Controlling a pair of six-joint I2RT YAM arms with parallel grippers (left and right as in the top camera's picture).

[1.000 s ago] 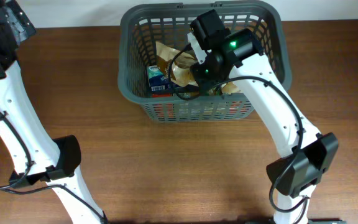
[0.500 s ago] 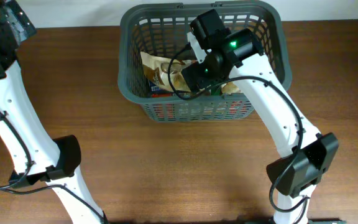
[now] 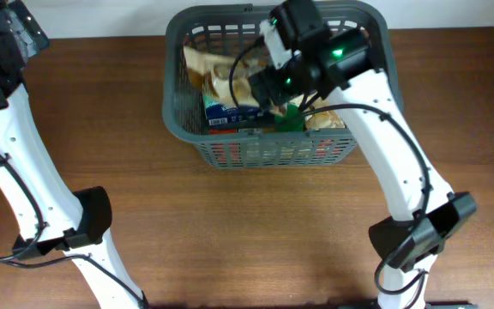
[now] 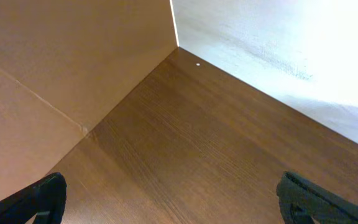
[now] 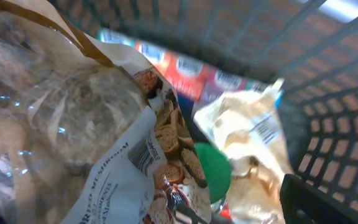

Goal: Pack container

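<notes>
- A brown wooden desk (image 3: 256, 232) stretches across the foreground, with the bases of two white arms at its near edge.
- Toward the desk's far edge stands the large dark grey plastic basket (image 3: 172, 94). It is rectangular with rounded corners and slotted lattice sides, upright and a little right of centre.
- The right arm bends over the basket from the near right, and the right pincer (image 3: 261, 89) is down among the goods, released. In the wrist view one dark finger (image 5: 319, 199) sits at the frame's edge, apart from the goods, and the other is hidden behind a bag.
- That clear plastic dried mushroom bag with a printed paper panel (image 5: 73, 112) lies in the basket's left part, close against the pincer.
- Beside it are a rounded green item (image 5: 215, 171) and a crinkled pale packet (image 5: 247, 127). A red-labelled pack (image 5: 188, 67) lies farther back by the lattice.
- At the far left, the left pincer (image 4: 173, 198) hovers released, fingertips wide apart, over wood where a tan panel (image 4: 55, 68) meets a white wall (image 4: 278, 43).
</notes>
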